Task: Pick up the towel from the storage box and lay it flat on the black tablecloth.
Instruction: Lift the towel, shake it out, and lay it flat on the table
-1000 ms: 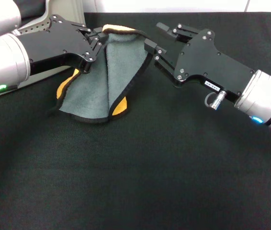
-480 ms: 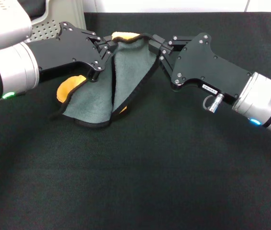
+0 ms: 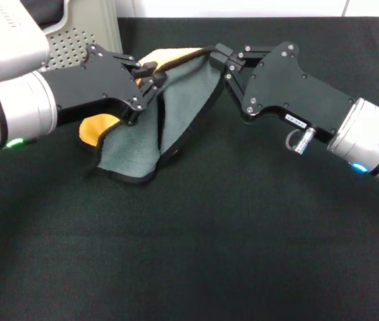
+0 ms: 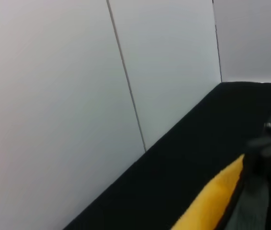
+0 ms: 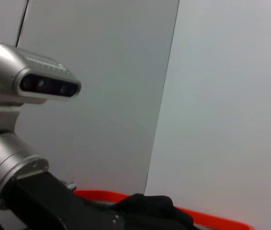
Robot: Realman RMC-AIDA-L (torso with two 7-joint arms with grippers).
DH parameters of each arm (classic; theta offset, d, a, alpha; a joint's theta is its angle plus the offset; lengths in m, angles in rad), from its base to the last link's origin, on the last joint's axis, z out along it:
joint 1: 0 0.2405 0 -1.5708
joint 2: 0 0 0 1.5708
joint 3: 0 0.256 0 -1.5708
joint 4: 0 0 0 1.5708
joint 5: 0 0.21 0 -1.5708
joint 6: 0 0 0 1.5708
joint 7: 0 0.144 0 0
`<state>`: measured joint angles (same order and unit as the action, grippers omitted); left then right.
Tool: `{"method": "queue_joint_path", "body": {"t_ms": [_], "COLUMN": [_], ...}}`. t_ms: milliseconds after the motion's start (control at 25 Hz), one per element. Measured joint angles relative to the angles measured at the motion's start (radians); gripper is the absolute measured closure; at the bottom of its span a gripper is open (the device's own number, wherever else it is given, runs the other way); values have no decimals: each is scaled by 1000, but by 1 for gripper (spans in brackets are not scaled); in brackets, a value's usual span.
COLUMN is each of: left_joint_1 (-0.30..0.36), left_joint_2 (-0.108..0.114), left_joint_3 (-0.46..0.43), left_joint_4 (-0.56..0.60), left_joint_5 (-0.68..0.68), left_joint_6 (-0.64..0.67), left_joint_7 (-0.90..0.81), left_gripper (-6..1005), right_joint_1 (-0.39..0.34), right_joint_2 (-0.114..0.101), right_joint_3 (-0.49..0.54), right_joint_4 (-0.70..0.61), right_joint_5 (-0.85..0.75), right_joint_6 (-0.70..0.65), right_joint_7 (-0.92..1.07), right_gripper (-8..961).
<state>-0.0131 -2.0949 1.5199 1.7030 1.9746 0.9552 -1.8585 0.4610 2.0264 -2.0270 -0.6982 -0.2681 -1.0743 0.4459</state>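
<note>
— While it hangs between the two arms, the towel point(image 3: 176, 107) is up off the black tablecloth point(image 3: 209, 254) along its top edge, grey-green face toward us, with its lower hem drooping onto the cloth.

— And that yellow-orange side?

— It's peeking out at the top fold and again at a curled corner low on the robot's left. The left wrist view catches that same yellow strip beside the grey-green point(image 4: 212, 201).

— Who's got hold of it?

— Both of them! The left gripper point(image 3: 148, 75) is pinched narrow on the upper left part of the towel, and the right gripper point(image 3: 221, 59) is clamped on the upper right corner, jaws closed on the black trim.

— And the storage box?

— The storage box point(image 3: 76, 40) sits at the far left, behind the left arm, well clear of the towel, its perforated grey wall showing.

— Anything else?

— The right wrist view shows the left arm's wrist camera point(image 5: 35, 79) and a red strip point(image 5: 212, 223) low down against a pale wall.
</note>
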Motion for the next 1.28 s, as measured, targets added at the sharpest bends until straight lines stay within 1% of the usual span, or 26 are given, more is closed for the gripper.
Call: {"method": "queue_joint_path", "body": {"t_ms": [240,360,480,640,720,800,1040,1280], "left_joint_1": [1,1,0,1,1,1,-1,-15], "left_joint_2": [1,1,1,1,1,0,1,1], "left_joint_3": [-1,1,3,3,4,5,8,8], "left_joint_4": [-31,-46,-67,-89,-100,-107,-124,-153], "left_joint_5": [-2,1,-1,-5,-6,-7,-7,-7], "left_joint_6": [0,1,2,2,2,6,31,42], "left_joint_7": [1,2,2,2,2,2,4,8], "left_gripper": [854,789,725,698,691,690,695,701], "right_joint_1": [2,10,20,20,12,5,0,-6], "right_joint_2": [-9,-12,-11,-11,-10,-10,-11,-11], "right_joint_3": [40,115,205,306,339,362,402,411], "right_joint_4": [-33,-72,-116,-187,-220,-253,-286,-297], "right_joint_5": [-22,-100,-228,-375,-414,-430,-437,-438], "right_joint_6": [-1,5,14,15,16,24,39,36], "right_joint_7": [-3,17,84,180,201,211,213,213], "right_gripper": [946,946,946,946,946,946,946,946]}}
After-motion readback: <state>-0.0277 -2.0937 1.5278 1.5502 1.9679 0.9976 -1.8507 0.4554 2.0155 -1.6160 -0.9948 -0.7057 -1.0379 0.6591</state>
